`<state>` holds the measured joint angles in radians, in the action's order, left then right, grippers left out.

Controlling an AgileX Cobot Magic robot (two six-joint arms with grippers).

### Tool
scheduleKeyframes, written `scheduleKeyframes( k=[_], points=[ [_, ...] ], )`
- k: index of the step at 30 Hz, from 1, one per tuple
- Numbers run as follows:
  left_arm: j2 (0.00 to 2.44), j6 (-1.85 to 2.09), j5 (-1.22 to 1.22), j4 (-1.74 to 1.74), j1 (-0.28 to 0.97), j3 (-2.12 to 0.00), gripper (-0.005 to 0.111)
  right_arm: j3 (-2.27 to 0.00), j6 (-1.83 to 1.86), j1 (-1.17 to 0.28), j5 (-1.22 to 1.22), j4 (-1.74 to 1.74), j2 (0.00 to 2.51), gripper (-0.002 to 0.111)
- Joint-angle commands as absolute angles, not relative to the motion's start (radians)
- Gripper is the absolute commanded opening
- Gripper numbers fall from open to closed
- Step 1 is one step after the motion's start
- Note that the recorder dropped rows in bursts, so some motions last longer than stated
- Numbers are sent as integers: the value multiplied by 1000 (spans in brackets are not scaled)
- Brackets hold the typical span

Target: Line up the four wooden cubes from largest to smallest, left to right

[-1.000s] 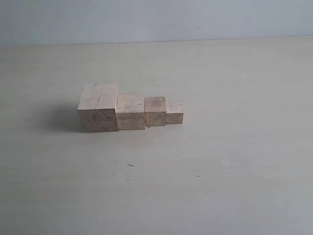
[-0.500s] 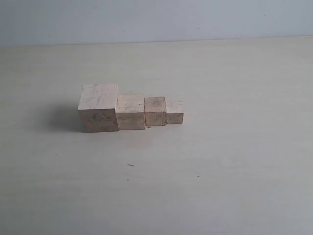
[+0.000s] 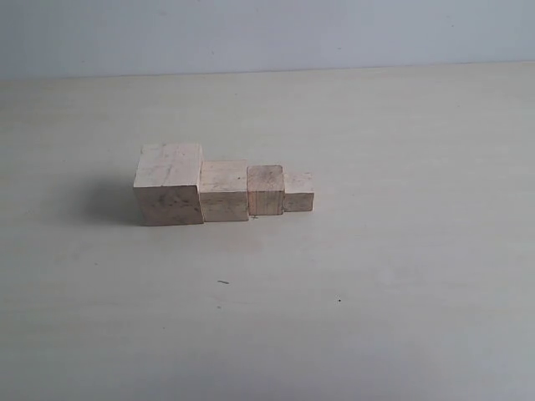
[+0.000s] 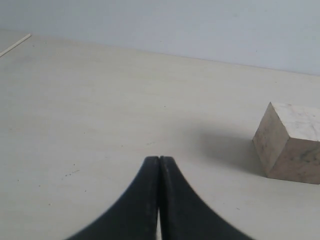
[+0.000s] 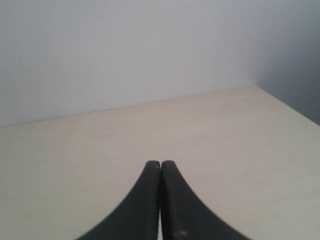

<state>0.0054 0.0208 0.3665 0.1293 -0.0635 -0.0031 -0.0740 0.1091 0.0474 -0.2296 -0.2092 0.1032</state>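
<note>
Left end effector [image 4: 159, 161] pressed closed, holding nothing; right end effector [image 5: 160, 164] likewise; four wooden cubes [image 3: 224, 192] in a tight row on the surface [image 3: 376, 276]; largest cube [image 3: 169, 185] left, smallest cube [image 3: 298, 192] right.

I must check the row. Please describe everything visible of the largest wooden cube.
The largest wooden cube is pale beige, unpainted wood with faint grain and dark specks. It sits flat and upright on the table, at the left end of the row in the exterior view. Its right side seems to touch the second-largest cube. Nothing else touches it. A soft shadow falls to its left.
</note>
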Motion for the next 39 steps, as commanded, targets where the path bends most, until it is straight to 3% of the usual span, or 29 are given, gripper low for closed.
scheduleKeyframes(
  k=[1,13,39],
  points=[
    [0,22,360,128,-57,0,0,0,101,46,-208,-197,28,0],
    [0,22,360,128,-57,0,0,0,59,46,-342,-109,0,0],
    [0,22,360,128,-57,0,0,0,52,46,-342,-117,0,0]
  ],
)
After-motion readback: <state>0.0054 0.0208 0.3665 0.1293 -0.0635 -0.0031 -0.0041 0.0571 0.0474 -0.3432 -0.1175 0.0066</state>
